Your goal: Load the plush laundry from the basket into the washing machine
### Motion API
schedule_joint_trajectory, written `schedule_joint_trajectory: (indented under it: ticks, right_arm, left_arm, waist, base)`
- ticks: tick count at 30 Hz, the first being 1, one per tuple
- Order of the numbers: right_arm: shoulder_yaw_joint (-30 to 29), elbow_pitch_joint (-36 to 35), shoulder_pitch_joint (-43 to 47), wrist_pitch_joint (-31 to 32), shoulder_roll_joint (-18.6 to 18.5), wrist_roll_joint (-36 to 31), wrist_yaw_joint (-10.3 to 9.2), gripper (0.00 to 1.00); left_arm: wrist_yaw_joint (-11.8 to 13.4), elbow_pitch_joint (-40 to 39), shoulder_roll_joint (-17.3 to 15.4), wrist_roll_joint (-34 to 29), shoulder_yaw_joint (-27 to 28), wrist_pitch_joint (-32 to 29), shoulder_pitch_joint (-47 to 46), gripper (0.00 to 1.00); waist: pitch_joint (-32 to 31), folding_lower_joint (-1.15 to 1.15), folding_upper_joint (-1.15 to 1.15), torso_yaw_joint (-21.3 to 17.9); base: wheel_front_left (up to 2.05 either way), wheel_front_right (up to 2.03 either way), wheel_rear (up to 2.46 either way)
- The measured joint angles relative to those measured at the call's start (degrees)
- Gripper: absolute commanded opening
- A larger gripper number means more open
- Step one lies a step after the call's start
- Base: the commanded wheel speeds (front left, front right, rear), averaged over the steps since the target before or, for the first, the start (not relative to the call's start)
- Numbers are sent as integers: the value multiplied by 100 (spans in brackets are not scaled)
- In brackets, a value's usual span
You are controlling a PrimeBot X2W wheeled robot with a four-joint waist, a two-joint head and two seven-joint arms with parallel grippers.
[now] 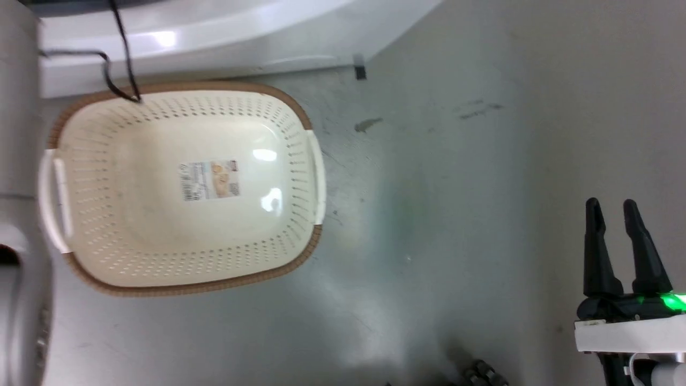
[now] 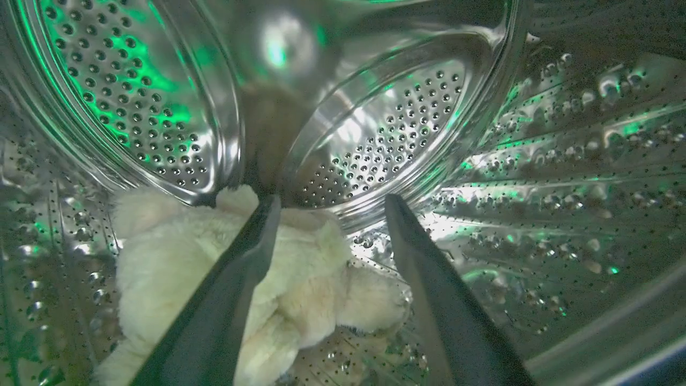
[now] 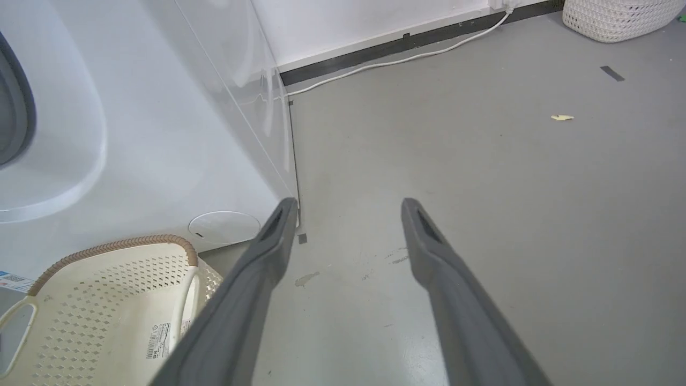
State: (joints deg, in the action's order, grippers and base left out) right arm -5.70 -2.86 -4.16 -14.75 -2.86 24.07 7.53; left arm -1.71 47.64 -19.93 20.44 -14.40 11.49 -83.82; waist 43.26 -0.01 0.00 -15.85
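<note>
Plush laundry [image 2: 300, 279] lies low inside washing machine [image 2: 536, 187] drum; left gripper [image 2: 330, 201] spread, pinching nothing, so deposit judged done; basket [image 1: 182, 284] empty; right gripper [image 1: 611, 205] parted, idle.

laundry room: washing machine [image 3: 134, 134], basket [image 1: 182, 187], grey floor [image 3: 482, 187].

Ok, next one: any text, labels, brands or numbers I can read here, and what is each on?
No text here can be read.
Head view: sticker on the inner bottom of the basket, print and a picture, too blurred to read.
Right wrist view: barcode sticker on the basket's inner bottom, bars and a small symbol, digits too small to read.
Left wrist view: steel drum, no markings.
</note>
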Motion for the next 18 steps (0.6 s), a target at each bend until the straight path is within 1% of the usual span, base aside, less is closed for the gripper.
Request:
schedule_joint_trajectory:
  ticks: [6, 13, 18]
  right_arm:
    - [-188, 138, -1, 0, 1, -207, 0, 100]
    - [-286, 259, 2, 0, 0, -383, 0, 100]
    - [-315, 361, 15, 0, 1, -485, 0, 100]
  left_arm:
    - [-7, 21, 293, 102, -30, 183, 685, 100]
    - [5, -121, 485, 196, -63, 277, 1482, 100]
    - [70, -279, 621, 296, 5, 313, 2030, 100]
  waist:
    - [-428, 0, 0, 266]
    - [-1009, 0, 0, 546]
    - [-1415, 0, 0, 721]
  base:
    - [0, 0, 0]
    - [0, 0, 0]
    - [0, 0, 0]
